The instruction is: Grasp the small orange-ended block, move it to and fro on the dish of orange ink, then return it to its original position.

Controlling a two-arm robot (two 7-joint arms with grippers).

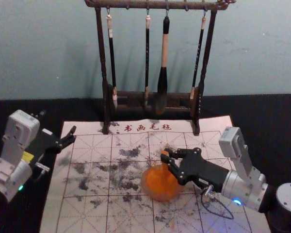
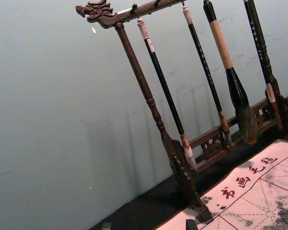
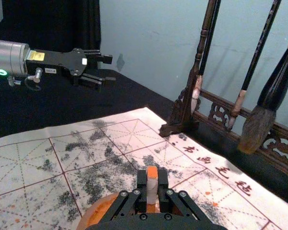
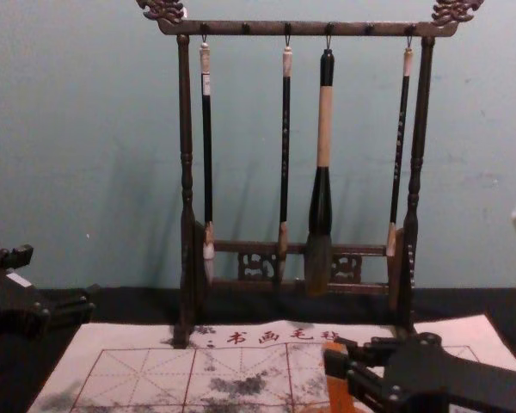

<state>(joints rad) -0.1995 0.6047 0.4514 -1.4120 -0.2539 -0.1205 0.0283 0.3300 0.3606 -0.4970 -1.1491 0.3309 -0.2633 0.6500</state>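
Right gripper [image 1: 166,155] was closed on the orange-ended block [image 3: 152,184], one finger on each side. Block stood upright in the grip, orange top end poking up between the fingertips, pale section just under it, lower part orange too. Dish of orange ink [image 1: 160,187] sat right below those fingertips, with the block's lower end down over it; couldn't tell if it touched the ink. Loop of cable [image 1: 230,213] hung behind that gripper, on its arm side.

Left gripper [image 1: 58,122] was well off to the right one's left, by the left-hand edge of the mat [image 1: 52,208], fingers spread, nothing between them. Mat ran under the right gripper and the dish, dark smudges mostly to that gripper's left. Brush rack [image 1: 157,5] stood beyond the right gripper, four brushes [image 1: 163,73] hanging from it, the thickest one roughly straight past the fingertips. Black table [image 1: 269,114] lay around the mat.
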